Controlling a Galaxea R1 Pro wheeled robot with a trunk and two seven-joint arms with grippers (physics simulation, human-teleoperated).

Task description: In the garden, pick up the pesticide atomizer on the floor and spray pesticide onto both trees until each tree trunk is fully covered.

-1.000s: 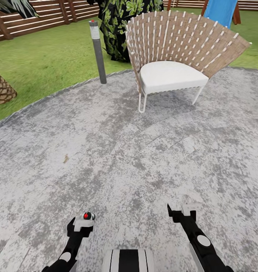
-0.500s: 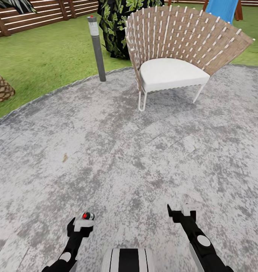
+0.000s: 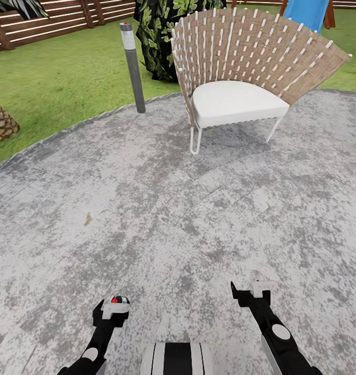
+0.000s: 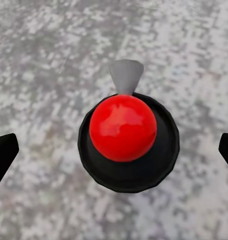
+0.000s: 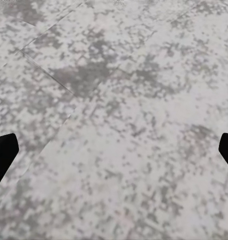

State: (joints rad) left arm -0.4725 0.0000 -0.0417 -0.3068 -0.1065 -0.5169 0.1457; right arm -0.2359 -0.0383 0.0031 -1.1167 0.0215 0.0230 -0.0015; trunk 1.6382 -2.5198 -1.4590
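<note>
Place: a home garden with a paved sitting area.
Ground: grey speckled stone patio (image 3: 162,208) underfoot, green lawn (image 3: 63,78) from 10 to 12 o'clock.
Boundary: brown slatted wooden fence (image 3: 58,18) at 11 o'clock.
Furnishing: woven fan-back chair (image 3: 245,67) at 1 o'clock, grey bollard light (image 3: 132,67) beside it.
Planting: leafy shrub (image 3: 159,31) at 12 o'clock.

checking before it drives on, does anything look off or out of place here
One oddity: the pesticide atomizer, red cap up, sits between the left gripper's fingertips, yet they stand wide apart and visibly touch nothing. The chair and post stand upright.
</note>
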